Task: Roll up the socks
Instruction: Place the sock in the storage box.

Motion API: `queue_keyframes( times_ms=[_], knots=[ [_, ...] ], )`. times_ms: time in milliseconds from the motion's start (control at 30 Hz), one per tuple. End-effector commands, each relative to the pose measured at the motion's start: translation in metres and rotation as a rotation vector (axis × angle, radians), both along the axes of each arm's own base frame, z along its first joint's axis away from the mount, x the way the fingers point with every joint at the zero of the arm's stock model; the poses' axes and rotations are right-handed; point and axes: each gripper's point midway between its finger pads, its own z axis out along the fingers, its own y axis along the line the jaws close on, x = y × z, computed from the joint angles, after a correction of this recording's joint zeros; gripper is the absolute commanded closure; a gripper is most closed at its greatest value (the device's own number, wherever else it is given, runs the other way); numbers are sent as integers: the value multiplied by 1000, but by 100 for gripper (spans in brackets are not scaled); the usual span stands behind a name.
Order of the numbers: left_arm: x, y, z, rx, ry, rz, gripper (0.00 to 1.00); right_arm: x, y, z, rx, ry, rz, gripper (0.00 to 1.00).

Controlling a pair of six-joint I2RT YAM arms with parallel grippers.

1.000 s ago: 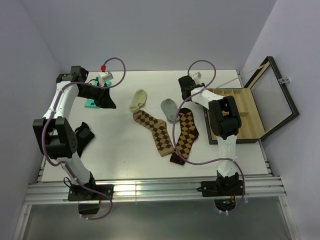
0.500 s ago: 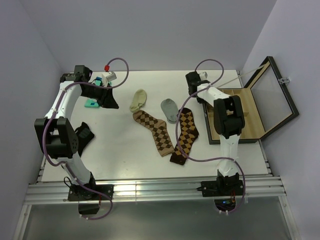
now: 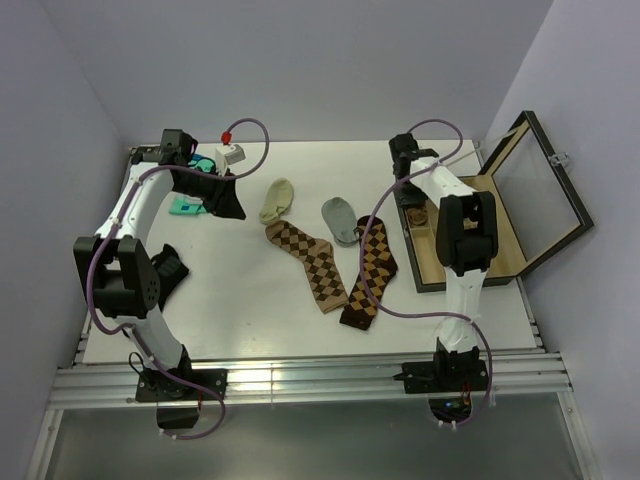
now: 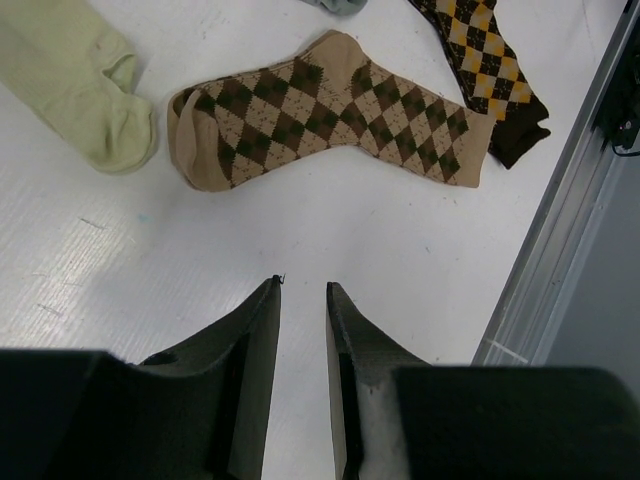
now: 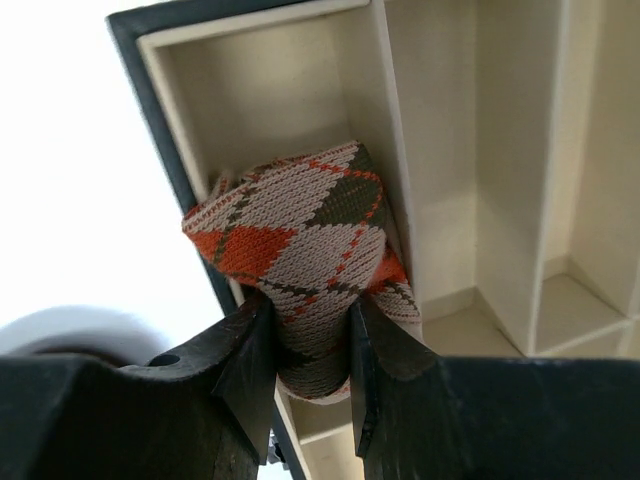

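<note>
A rolled sock (image 5: 300, 225) with red-orange diamonds is pinched in my right gripper (image 5: 305, 300), which is shut on it. It hangs over the back-left compartment of the wooden box (image 5: 160, 120); from above the roll (image 3: 420, 213) shows at the box's left edge. Flat on the table lie the tan sock with dark brown diamonds (image 3: 310, 262) (image 4: 330, 120) and the dark brown sock with tan diamonds (image 3: 370, 272) (image 4: 480, 60). My left gripper (image 4: 303, 285) (image 3: 232, 205) hovers over bare table left of them, its jaws slightly apart with nothing between.
A pale green sock (image 3: 277, 200) (image 4: 75, 85) and a grey sock (image 3: 340, 218) lie behind the argyle pair. A black sock (image 3: 165, 268) sits by the left arm, a teal item (image 3: 185, 207) at the back left. The box's glass lid (image 3: 545, 175) stands open.
My right gripper has turned with the rolled sock at the box's left compartment. The left gripper has shifted to the right, towards the pale green sock.
</note>
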Motion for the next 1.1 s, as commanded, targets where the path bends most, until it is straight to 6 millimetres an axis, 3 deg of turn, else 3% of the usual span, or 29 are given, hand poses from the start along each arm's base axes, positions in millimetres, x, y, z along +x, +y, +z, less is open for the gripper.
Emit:
queue_keyframes(
  times_ms=[0, 233, 533, 700, 833, 1067],
  knots=[
    [-4, -5, 21, 1, -65, 5, 70, -24, 43, -28, 239, 131, 2, 100],
    [-7, -15, 25, 4, -63, 0, 70, -33, 30, -42, 280, 163, -86, 100],
    [-14, -29, 31, 10, -71, -8, 70, -31, 23, -41, 289, 214, -120, 99],
    [-18, -36, 36, 4, -65, -9, 69, -29, 11, -45, 301, 219, -180, 86],
    [-20, -43, 35, 14, -69, -15, 69, -31, 10, -44, 289, 222, -177, 68],
    [-21, -53, 35, 13, -68, -21, 69, -27, 11, -26, 297, 155, -166, 58]
  ],
)
